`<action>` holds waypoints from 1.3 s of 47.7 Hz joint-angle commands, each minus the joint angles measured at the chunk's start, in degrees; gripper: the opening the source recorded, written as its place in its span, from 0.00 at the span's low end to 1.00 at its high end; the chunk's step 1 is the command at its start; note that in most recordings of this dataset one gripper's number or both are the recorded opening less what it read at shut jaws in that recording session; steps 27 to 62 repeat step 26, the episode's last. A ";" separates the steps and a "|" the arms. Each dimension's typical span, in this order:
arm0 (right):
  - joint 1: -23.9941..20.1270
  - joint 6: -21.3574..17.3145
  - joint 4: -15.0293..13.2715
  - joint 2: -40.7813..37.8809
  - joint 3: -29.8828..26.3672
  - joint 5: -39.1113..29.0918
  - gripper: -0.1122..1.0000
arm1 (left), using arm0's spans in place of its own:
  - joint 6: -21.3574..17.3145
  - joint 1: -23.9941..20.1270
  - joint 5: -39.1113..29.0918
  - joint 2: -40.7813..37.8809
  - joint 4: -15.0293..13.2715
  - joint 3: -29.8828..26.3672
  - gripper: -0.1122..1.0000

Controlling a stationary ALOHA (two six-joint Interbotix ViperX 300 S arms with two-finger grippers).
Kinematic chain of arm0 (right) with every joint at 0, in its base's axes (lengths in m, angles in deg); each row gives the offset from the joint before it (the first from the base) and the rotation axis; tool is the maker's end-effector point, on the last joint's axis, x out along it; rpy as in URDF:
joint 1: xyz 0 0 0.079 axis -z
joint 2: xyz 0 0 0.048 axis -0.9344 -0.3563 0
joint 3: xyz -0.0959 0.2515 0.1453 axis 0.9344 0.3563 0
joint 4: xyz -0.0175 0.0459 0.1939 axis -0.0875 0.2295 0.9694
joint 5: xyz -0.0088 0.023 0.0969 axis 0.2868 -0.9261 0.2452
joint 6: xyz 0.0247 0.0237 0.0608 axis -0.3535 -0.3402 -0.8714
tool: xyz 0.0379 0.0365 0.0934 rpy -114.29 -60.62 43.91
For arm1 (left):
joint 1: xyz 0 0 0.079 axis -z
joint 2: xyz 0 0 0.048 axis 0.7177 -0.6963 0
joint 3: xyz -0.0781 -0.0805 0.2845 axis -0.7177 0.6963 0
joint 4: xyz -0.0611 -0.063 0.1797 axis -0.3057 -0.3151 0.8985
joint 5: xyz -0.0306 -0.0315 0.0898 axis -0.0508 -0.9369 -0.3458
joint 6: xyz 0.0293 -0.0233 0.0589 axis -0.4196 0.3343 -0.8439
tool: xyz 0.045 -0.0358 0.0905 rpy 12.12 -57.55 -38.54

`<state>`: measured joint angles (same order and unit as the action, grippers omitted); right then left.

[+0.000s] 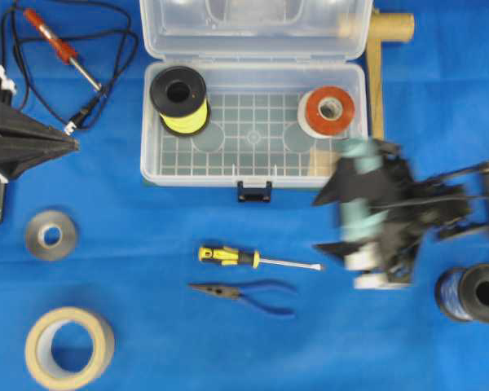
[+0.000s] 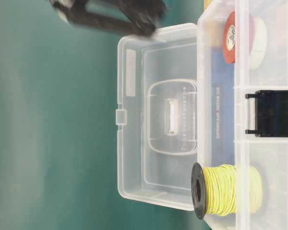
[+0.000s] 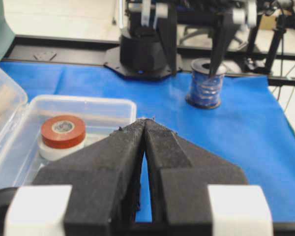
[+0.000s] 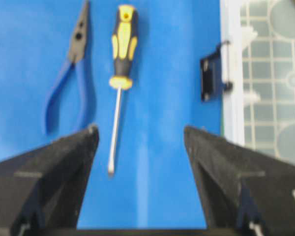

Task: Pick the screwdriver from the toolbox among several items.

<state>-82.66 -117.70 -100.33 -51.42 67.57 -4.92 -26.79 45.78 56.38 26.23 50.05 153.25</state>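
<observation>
The screwdriver (image 1: 257,258), with a yellow-and-black handle and a thin silver shaft, lies on the blue cloth in front of the toolbox (image 1: 151,155), outside it. In the right wrist view the screwdriver (image 4: 122,44) lies ahead, its tip just inside the left finger. The clear toolbox stands open and holds the yellow wire spool (image 1: 178,99) and the orange-red tape roll (image 1: 327,110). My right gripper (image 1: 319,221) is open, empty and motion-blurred, just right of the screwdriver's tip; its jaws (image 4: 140,130) stand wide apart. My left gripper (image 1: 69,145) is shut and empty at the far left; it also shows in the left wrist view (image 3: 146,121).
Blue-handled pliers (image 1: 244,292) lie just below the screwdriver. A red soldering iron (image 1: 61,45) with its cord lies at the back left. A grey tape roll (image 1: 50,235) and a beige tape roll (image 1: 69,346) lie at the left. A blue wire spool (image 1: 473,292) stands at the right. A wooden mallet lies beside the box.
</observation>
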 commanded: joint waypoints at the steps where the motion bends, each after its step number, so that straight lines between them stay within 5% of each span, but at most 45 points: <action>1: -0.18 -0.35 -0.88 7.73 5.27 4.13 0.86 | 0.00 0.00 0.26 -0.44 -0.09 -0.53 0.10; 15: 0.70 -0.44 -5.80 26.02 23.99 14.06 0.86 | 0.00 0.00 0.26 -0.44 -0.09 -0.09 0.10; 26: 7.38 -0.44 -7.21 30.94 33.57 20.83 0.85 | 0.00 0.00 0.26 -0.53 -0.09 0.26 0.10; 62: 7.38 -0.44 -7.21 30.94 33.57 20.83 0.85 | 0.00 0.00 0.26 -0.53 -0.09 0.26 0.10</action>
